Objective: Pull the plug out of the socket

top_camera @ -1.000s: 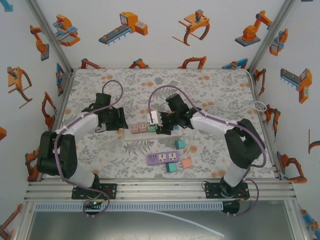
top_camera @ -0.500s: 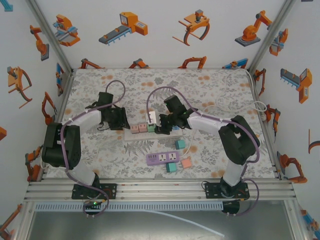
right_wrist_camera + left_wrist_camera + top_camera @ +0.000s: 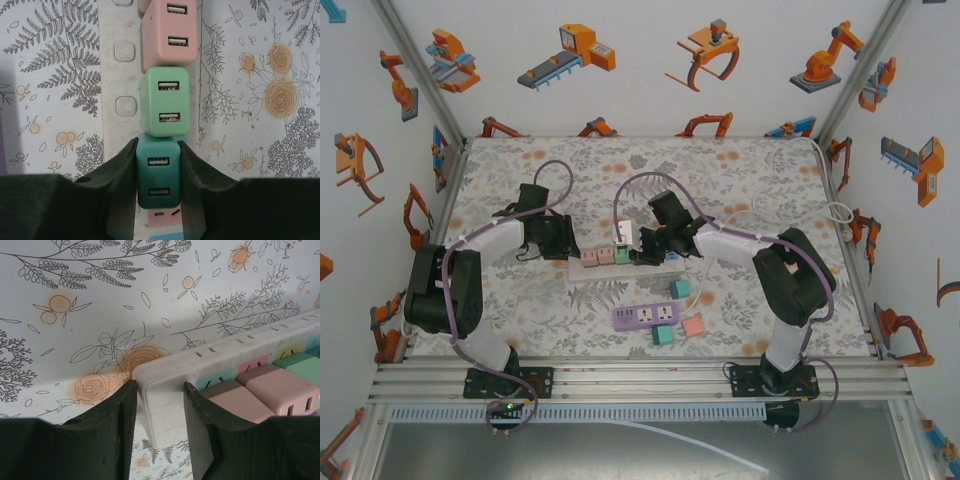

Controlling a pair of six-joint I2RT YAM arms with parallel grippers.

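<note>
Flat on the flower-printed desk [image 3: 740, 170], a white power strip [image 3: 655, 262] carrying a row of cube plugs.

Over the strip's middle, the right gripper [image 3: 645, 250]. Through its wrist camera, the right gripper [image 3: 157, 147] with jaws clamped shut on the two sides of a dark teal plug [image 3: 157, 172], twin USB ports facing up. Positioned over the strip's socket row, that plug; fully seated or partly lifted, impossible to tell. Touching it on the side away from the jaws, a light green plug [image 3: 165, 102], then a pink plug [image 3: 168, 32] next along the strip. Alongside these on the strip's face, round white buttons [image 3: 125, 106]. Under the jaws, slivers of pink and blue, too hidden to name.

At the strip's end farthest from the teal plug, the left gripper [image 3: 563, 248]. Through its wrist camera, the left gripper [image 3: 159, 388] with jaws closing on the strip's rounded end, one on each side. Just inside that end, two pink cubes side by side, the first a duller pink cube [image 3: 225, 390].

Nearer the arm bases than the white strip and well apart from it, a purple power strip [image 3: 647, 317]. Between the two strips, a loose teal cube [image 3: 680, 289]. Farther again from the white strip, a salmon cube [image 3: 693, 326] and a loose green cube [image 3: 661, 335].
</note>
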